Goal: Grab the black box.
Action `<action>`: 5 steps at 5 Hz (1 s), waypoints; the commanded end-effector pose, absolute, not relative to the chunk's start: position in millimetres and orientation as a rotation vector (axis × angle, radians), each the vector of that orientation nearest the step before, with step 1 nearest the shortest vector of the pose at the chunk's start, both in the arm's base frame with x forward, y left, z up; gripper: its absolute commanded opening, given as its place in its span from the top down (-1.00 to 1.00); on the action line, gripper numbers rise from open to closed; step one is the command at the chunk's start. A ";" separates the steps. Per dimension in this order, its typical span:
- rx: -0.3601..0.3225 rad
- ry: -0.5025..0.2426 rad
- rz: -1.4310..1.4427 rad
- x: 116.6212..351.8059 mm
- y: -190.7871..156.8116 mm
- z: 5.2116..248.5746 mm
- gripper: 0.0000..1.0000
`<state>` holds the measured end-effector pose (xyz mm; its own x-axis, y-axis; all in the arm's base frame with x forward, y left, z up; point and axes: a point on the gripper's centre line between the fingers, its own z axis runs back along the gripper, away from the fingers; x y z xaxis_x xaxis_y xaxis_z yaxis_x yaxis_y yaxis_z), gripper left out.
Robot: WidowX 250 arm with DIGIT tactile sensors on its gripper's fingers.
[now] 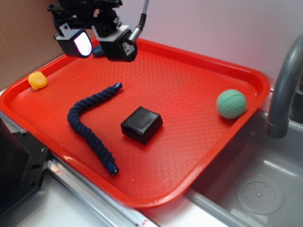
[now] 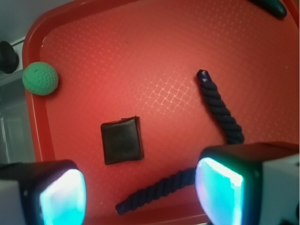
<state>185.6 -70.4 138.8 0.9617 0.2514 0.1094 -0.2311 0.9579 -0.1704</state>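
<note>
The black box [image 1: 141,124] lies near the middle of the red tray [image 1: 199,80], a glossy squarish block with rounded edges. In the wrist view the black box [image 2: 122,139] sits left of centre, above the gap between the fingers. My gripper [image 1: 103,45] hangs high over the tray's back left part, well away from the box. It is open, with nothing between its lit pads [image 2: 63,197]. In the wrist view the gripper [image 2: 140,199] frames bare tray and part of the rope.
A dark blue rope [image 1: 87,125] bends across the tray left of the box. A green ball [image 1: 231,103] rests near the tray's right rim. A yellow object [image 1: 37,80] lies at the far left. A dark teal object [image 2: 271,6] lies behind the gripper. A sink with a grey faucet [image 1: 284,90] adjoins the tray on the right.
</note>
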 end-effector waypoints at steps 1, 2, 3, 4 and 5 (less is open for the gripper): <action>-0.005 -0.050 0.286 197.4 -107.2 57.9 -1.00; -0.001 -0.017 0.253 198.4 -105.8 38.1 -1.00; -0.001 0.010 0.264 202.6 -93.1 24.0 -1.00; 0.008 0.032 0.232 209.4 -87.4 9.6 -1.00; 0.004 0.064 0.234 209.0 -72.0 -4.6 -1.00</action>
<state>215.2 -82.6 8.8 0.9738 0.2246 -0.0346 -0.2251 0.9743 -0.0121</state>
